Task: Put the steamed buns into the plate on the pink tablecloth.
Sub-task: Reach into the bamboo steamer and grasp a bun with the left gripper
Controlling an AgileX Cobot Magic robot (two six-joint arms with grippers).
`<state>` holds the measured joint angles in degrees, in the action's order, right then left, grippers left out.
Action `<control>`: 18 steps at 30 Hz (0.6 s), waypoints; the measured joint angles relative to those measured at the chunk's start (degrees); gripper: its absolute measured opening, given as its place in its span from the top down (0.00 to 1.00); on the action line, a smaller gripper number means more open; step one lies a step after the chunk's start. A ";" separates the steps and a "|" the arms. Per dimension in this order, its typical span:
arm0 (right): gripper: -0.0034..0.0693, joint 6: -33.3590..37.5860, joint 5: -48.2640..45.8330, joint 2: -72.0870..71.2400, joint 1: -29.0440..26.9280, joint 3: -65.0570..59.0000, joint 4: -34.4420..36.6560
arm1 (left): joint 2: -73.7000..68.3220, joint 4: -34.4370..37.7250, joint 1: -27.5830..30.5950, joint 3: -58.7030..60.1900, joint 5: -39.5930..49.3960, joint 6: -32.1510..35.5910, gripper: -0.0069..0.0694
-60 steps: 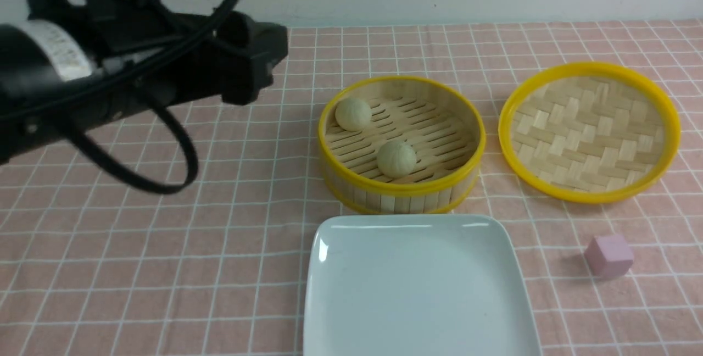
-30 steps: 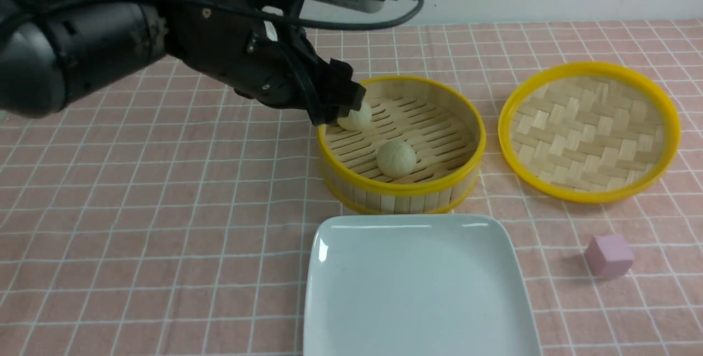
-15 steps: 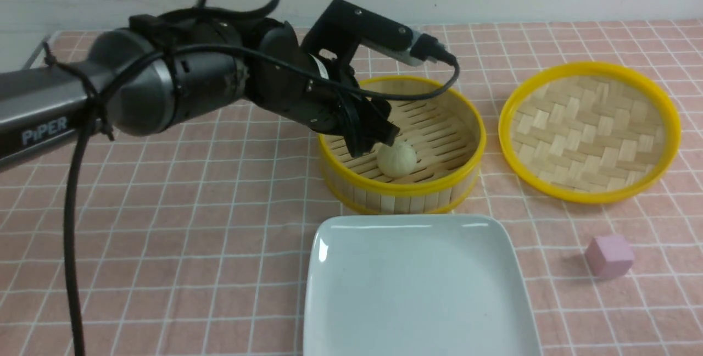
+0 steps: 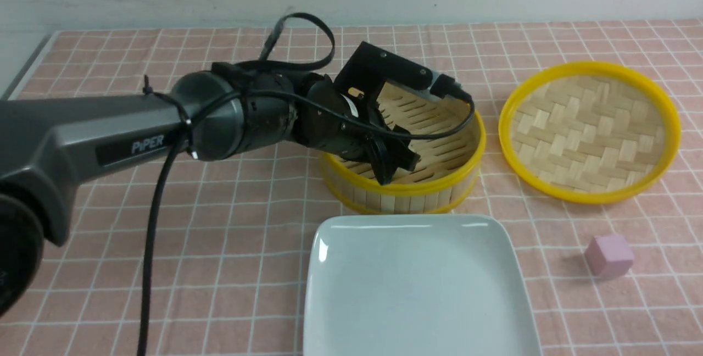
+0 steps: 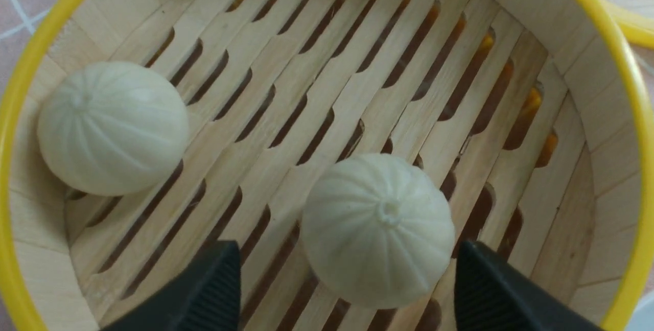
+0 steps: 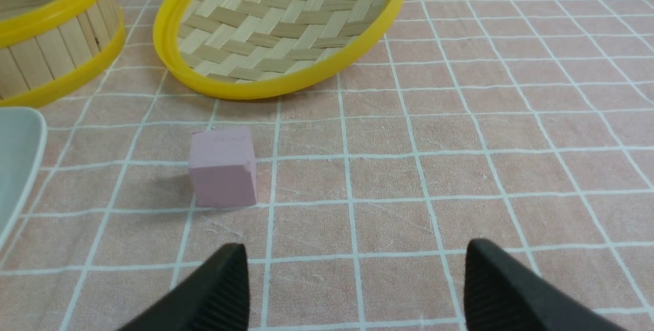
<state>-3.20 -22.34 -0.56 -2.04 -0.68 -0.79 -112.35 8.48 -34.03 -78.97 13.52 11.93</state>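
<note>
Two pale pleated steamed buns lie in the round yellow-rimmed bamboo basket (image 4: 434, 191). In the left wrist view one bun (image 5: 377, 228) sits between my open fingers, and the other bun (image 5: 111, 126) rests by the basket wall. My left gripper (image 4: 396, 165) reaches down into the basket and hides both buns in the front view. It is open around the nearer bun, not closed on it. The white square plate (image 4: 420, 290) sits on the pink tablecloth (image 4: 165, 246) in front of the basket. My right gripper (image 6: 355, 269) is open and empty above the cloth.
The yellow-rimmed woven lid (image 4: 590, 131) lies to the right of the basket. A small pink cube (image 4: 608, 256) stands right of the plate, also in the right wrist view (image 6: 223, 166). The left arm (image 4: 137, 136) stretches over the cloth's left side.
My left arm has swung in from the left and lowered into the basket. Its open gripper moved from above the cloth left of the basket to around the nearer bun, now hiding both in the front view.
</note>
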 joint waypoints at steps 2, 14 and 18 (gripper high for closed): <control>0.20 0.00 0.00 0.00 0.00 0.00 0.00 | -0.85 0.00 0.00 0.00 -1.35 0.00 0.19; 0.20 0.00 0.00 0.00 0.00 0.00 0.00 | -1.98 0.46 0.00 0.00 -6.98 -0.05 0.19; 0.20 0.00 0.00 0.00 0.00 0.00 0.00 | -3.68 0.62 0.00 0.00 -7.36 -0.70 0.23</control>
<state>-3.20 -22.34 -0.56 -2.04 -0.68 -0.79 -116.03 9.10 -34.03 -78.97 6.16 11.23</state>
